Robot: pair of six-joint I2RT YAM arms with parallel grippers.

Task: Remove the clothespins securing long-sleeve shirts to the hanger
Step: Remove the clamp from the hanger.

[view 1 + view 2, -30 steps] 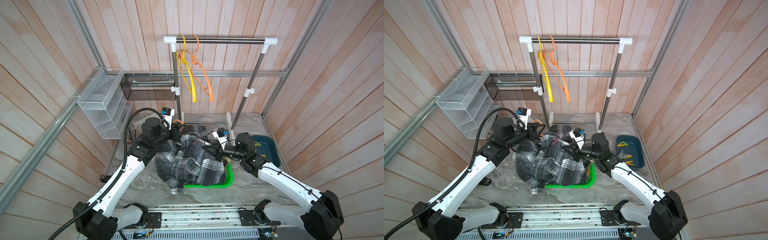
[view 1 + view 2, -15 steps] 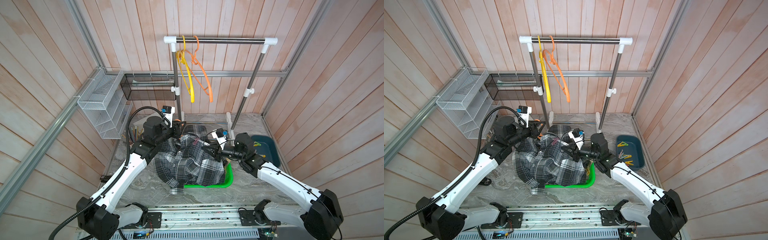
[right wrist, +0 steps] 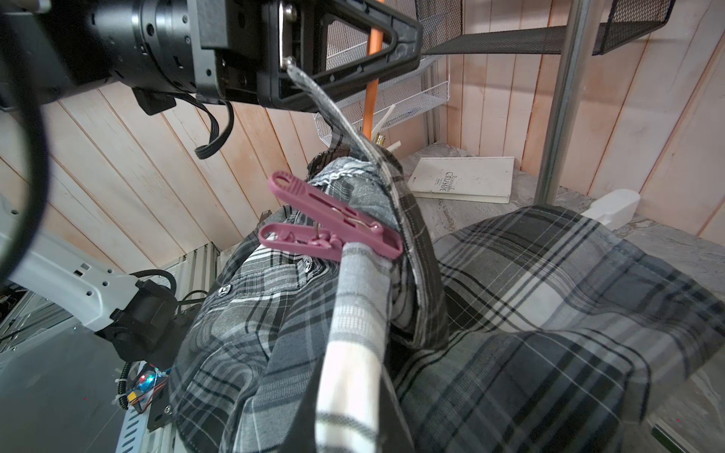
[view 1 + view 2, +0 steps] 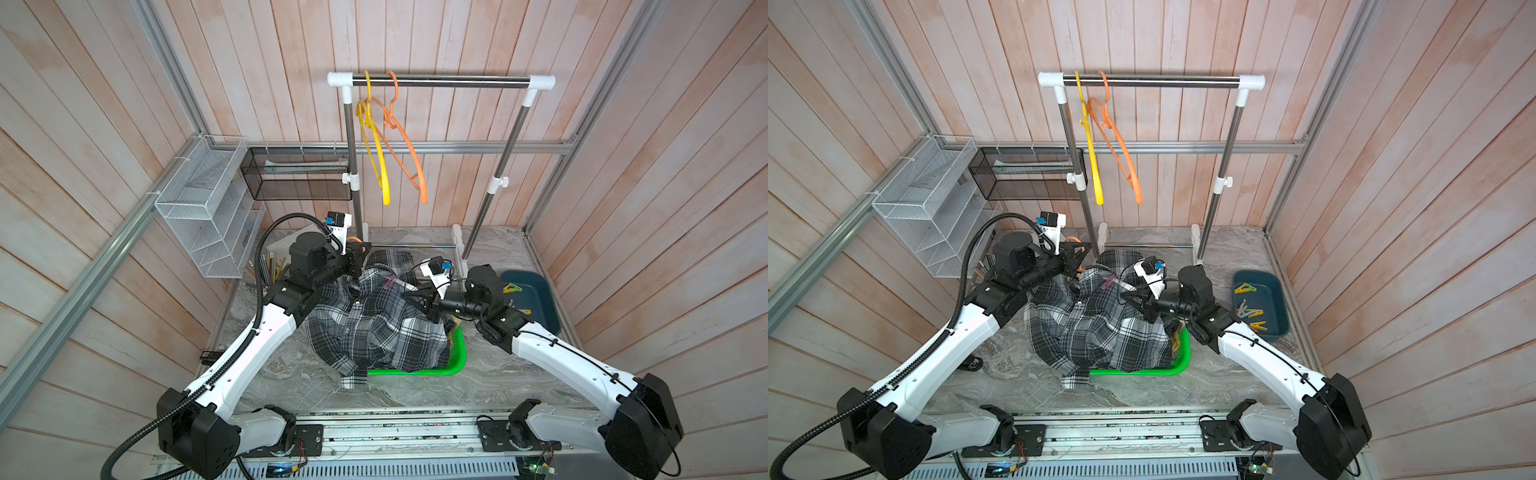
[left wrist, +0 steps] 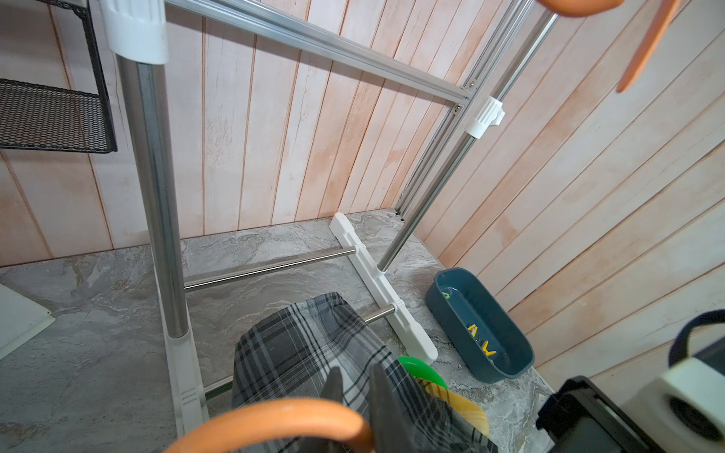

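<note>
The pink clothespin (image 3: 329, 231) is clipping the grey checked shirt (image 4: 374, 328) near its collar, on top of the heap lying over the green basket (image 4: 457, 353). The left gripper (image 5: 355, 376) is squeezing its fingers almost together on the orange hanger (image 5: 274, 412) by the collar. The right gripper (image 4: 1131, 301) is hanging near the clothespin; it is nearly closed.
</note>
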